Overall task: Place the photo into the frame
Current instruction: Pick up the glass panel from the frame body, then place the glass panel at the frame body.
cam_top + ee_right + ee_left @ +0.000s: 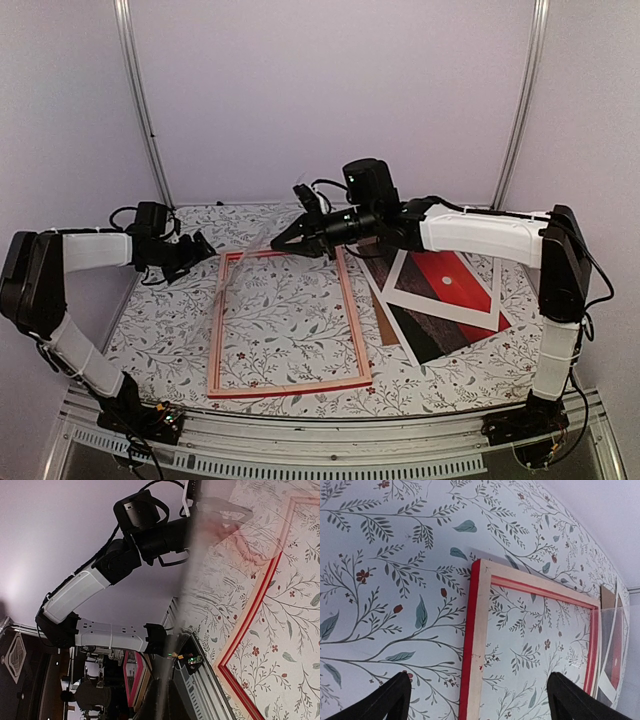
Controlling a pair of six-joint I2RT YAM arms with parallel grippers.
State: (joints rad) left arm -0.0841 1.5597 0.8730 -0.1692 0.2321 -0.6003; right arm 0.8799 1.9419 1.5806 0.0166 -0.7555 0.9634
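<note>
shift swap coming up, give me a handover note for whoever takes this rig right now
Left gripper: jaws open, empty, near the far left corner of the frame.
Right gripper: jaws shut on a clear pane, held tilted over the frame's far rail.
Frame: flat on the table, pale back up, empty.
Photo: flat on the table, right of the frame.
Done: nothing placed. Left: photo into the frame.

The frame (475, 645) is pale matt wood, the clear pane (238, 268) glossy.
</note>
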